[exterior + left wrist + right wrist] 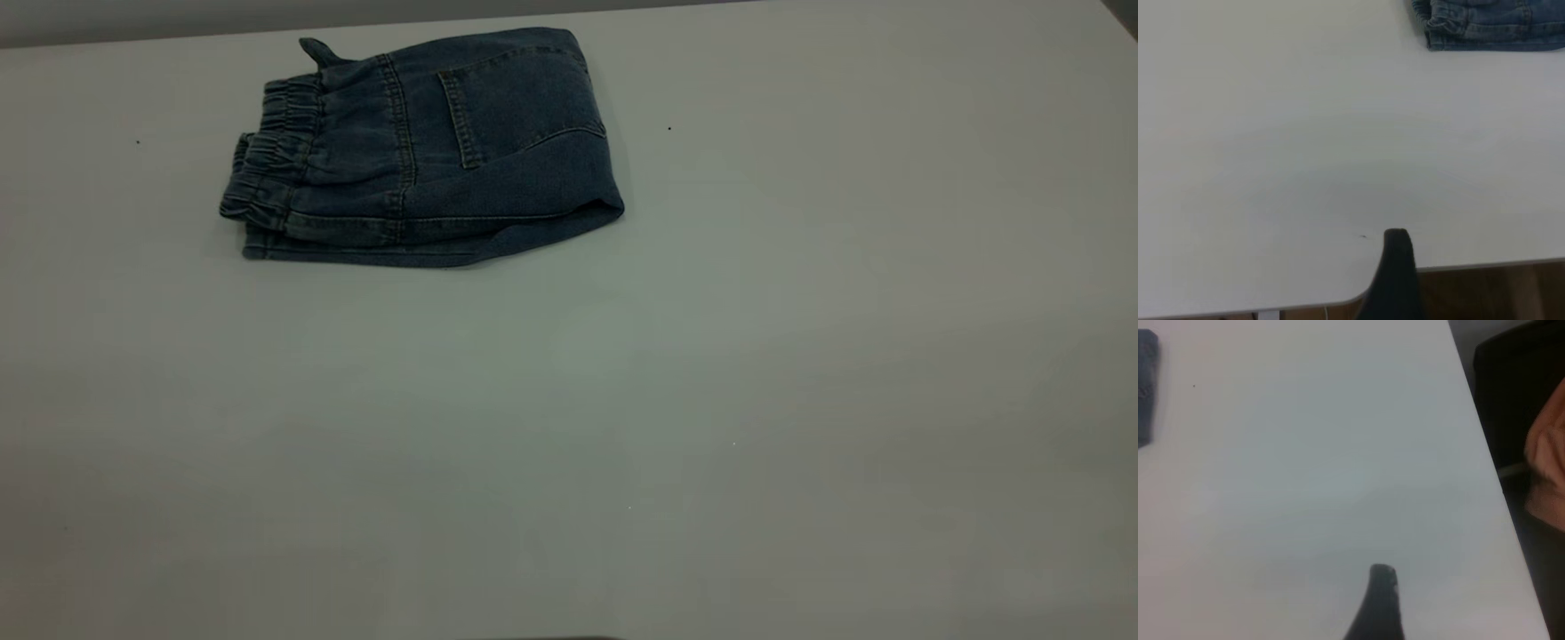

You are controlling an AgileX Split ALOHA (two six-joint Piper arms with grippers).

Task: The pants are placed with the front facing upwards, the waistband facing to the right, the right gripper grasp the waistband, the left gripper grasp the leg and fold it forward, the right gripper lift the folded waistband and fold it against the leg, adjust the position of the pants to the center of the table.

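Observation:
The pants (427,151) lie folded into a compact blue denim bundle on the white table (622,400), at the far left of it in the exterior view. The puckered waistband (271,156) forms the bundle's left end, and a patch pocket (511,98) faces up. The leg is folded underneath and its pale patch is hidden. Neither arm shows in the exterior view. A dark tip of my left gripper (1395,267) hovers at the table's edge, far from the pants (1491,23). My right gripper (1379,603) shows as a dark tip over bare table, with the pants (1146,387) far off.
The table's rounded corner and edge (1458,267) lie close to the left gripper, with brown floor beyond. Past the table's side edge (1491,467) in the right wrist view stand a dark object (1518,380) and a person's orange sleeve (1546,447).

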